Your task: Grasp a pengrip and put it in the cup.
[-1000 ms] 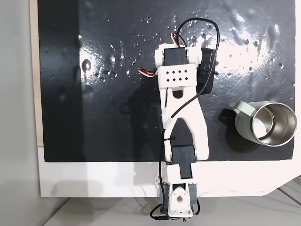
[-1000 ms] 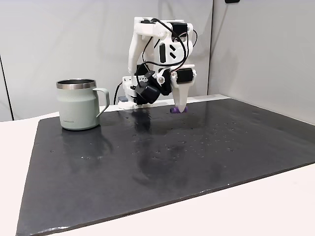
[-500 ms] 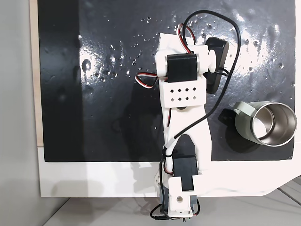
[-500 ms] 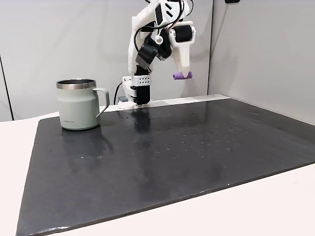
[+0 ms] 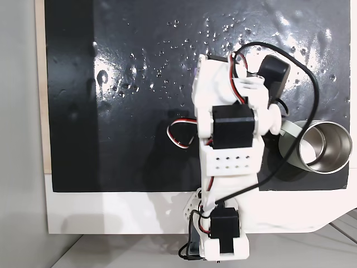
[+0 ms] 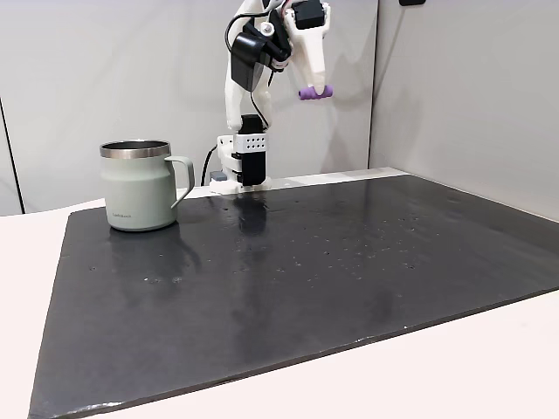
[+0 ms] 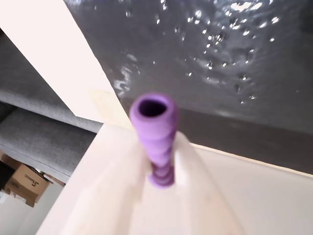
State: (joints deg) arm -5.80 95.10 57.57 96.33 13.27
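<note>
The pincer is clenched on the small purple ribbed pengrip tube, holding it high in the air above the far part of the mat in the fixed side view. In the wrist view the tube sits wedged between the two pale fingers, its open end sticking out past the tips, but its long axis runs across the fingers. In the side view it pokes out roughly level.

The pale sage-green mug with the shiny steel inside stands upright on the black glossy mat, well to the left of the pincer and far below it in that view. In the fixed view from above, the mug lies to the right of the white arm, its mouth open upward.

Judging from this, the carry is under way: the pincer must swing sideways toward the mug and come over its rim before letting go. The tube is small and the mouth wide, so the drop looks forgiving.
</note>
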